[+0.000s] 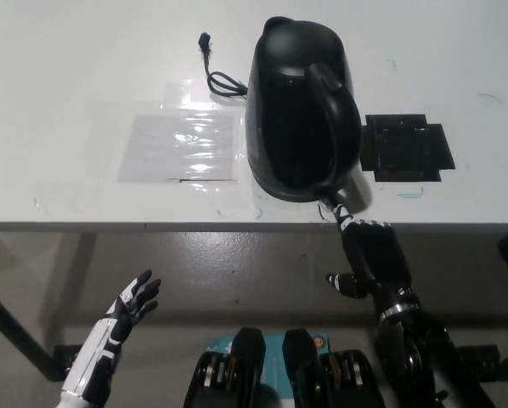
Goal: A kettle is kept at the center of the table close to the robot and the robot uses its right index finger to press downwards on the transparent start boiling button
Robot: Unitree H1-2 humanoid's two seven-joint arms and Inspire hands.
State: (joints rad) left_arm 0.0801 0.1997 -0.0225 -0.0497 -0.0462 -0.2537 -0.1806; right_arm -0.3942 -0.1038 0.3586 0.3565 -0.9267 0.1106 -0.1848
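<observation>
A black electric kettle [301,110] stands on the white table [84,76], near its front edge, handle toward me. My black right hand [371,255] reaches up from below the table edge, one finger stretched out to the base of the kettle's handle. Its tip touches there, where the start button would be; the button itself is too small to make out. The other fingers are curled. My white left hand [133,303] rests low at the lower left, below the table, fingers spread and empty.
The kettle's black cord and plug [213,72] lie behind it to the left. A clear plastic sheet [182,146] is taped flat left of the kettle. A black square pad [405,147] lies to its right.
</observation>
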